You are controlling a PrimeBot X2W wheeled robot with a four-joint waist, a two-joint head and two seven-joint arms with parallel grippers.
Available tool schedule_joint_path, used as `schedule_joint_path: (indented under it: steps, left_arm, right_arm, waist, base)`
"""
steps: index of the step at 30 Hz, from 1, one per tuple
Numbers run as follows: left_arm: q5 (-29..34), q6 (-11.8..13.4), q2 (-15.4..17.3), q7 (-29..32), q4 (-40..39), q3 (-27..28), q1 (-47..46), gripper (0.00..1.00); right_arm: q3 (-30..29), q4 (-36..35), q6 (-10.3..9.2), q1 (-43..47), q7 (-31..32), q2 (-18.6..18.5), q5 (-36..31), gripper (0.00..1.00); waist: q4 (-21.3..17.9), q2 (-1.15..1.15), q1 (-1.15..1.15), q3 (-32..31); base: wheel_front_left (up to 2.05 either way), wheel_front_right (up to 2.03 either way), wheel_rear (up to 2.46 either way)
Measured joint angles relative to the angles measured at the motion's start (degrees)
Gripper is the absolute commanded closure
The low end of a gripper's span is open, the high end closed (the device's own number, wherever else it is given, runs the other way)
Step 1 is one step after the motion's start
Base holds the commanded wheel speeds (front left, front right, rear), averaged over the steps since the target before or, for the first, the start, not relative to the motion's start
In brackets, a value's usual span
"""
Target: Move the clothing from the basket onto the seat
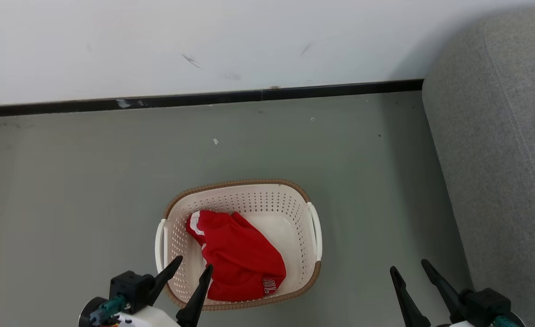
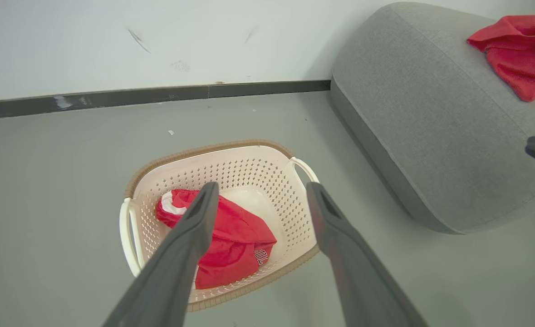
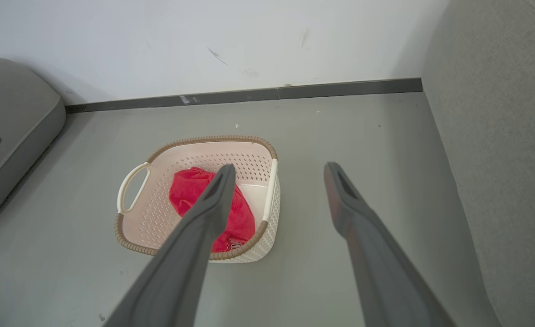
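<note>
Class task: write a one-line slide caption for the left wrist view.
Open left gripper faces the basket holding one red garment; a second garment lies on the grey seat.

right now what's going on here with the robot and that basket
A two-armed robot is moving red clothing from the basket on the floor to the grey seat. One red garment lies crumpled in the basket, and a second red garment already lies on the seat. Both grippers are open and hold nothing. The left gripper hovers by the basket's near left corner. The right gripper hangs over the floor between the basket and the seat.
</note>
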Motion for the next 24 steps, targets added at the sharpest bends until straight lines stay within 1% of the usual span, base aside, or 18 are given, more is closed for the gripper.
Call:
schedule_joint_path:
  steps: [5, 18, 24]
  left_arm:
    - [0.16, 0.34, -0.27, 2.81, 1.44, -0.38, -4.15, 0.0]
    - [2.2, 1.02, -1.41, 8.81, 7.47, -1.59, -13.13, 0.0]
    - [3.37, 2.46, -1.62, 12.46, 10.55, -2.24, -17.8, 0.0]
  right_arm:
    - [0.22, -1.3, 0.0, -0.57, 0.0, 0.12, 0.0, 0.0]
    - [0.71, -3.44, 0.0, -5.91, 0.0, 0.14, 0.01, 0.0]
    - [1.34, -3.83, 0.0, -7.98, 0.0, 0.15, 0.01, 0.0]
  waist:
    - [-0.68, 0.0, 0.0, 3.3]
    - [-2.75, 0.0, 0.0, 12.27]
    - [-3.8, 0.0, 0.0, 16.3]
  base:
    - [0.0, 0.0, 0.0]
    - [0.0, 0.0, 0.0]
    - [0.0, 0.0, 0.0]
